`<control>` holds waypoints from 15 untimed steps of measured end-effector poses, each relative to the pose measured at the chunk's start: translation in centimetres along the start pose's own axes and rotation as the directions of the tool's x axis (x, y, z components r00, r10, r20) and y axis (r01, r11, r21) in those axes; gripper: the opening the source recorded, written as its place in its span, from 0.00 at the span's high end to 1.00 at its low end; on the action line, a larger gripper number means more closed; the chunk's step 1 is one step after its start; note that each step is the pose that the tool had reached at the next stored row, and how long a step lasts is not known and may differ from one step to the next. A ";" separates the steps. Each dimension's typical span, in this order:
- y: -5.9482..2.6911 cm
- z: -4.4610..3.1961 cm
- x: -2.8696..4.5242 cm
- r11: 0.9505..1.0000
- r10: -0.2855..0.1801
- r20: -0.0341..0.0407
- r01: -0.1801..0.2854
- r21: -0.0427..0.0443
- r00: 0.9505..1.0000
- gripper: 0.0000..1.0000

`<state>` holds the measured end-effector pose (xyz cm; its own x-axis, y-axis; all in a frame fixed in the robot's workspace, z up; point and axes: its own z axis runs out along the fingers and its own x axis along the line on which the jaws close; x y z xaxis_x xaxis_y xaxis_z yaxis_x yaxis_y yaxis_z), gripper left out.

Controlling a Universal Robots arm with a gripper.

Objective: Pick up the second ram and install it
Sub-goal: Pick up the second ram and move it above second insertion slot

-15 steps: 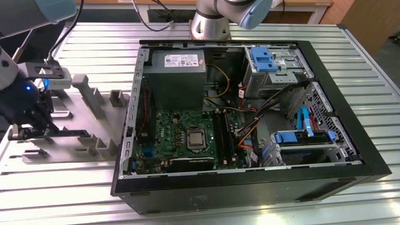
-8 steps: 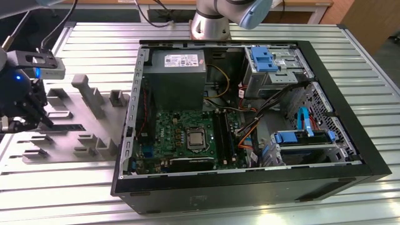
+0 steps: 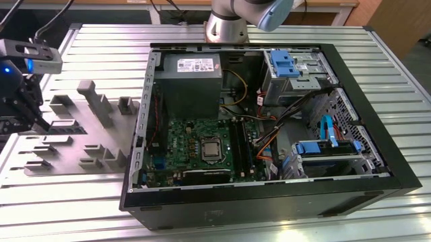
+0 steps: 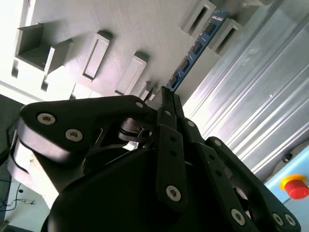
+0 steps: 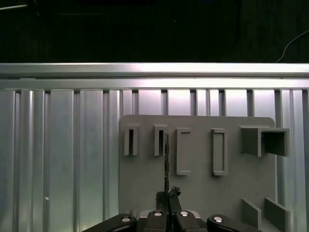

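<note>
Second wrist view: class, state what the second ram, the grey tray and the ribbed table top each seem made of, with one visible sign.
The second ram: blue-green circuit board, probably laminate, carrying dark chips. The grey tray: matte, evenly grey, probably moulded plastic. The table top: bright ribbed metal, likely aluminium, with glinting ridges.

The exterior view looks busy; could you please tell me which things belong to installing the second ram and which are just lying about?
Job in hand:
second ram, held above the grey tray
gripper, closed at its end
black memory slots on the motherboard

Lying about:
power supply
blue drive caddy
processor
</note>
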<state>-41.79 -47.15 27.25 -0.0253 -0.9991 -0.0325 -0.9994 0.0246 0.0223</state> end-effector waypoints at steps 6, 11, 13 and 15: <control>0.03 -1.45 -0.05 1.000 0.000 0.000 0.000 0.000 1.000 0.87; 0.06 -2.58 -0.08 1.000 0.000 0.000 0.000 0.000 1.000 0.87; 0.07 -3.13 -0.10 1.000 0.000 0.000 0.000 0.000 1.000 0.87; 0.08 -3.73 -0.12 1.000 0.000 0.000 0.000 0.000 1.000 0.87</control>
<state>-41.79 -47.15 30.98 -0.0253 -0.9991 -0.0326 -0.9995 0.0245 0.0222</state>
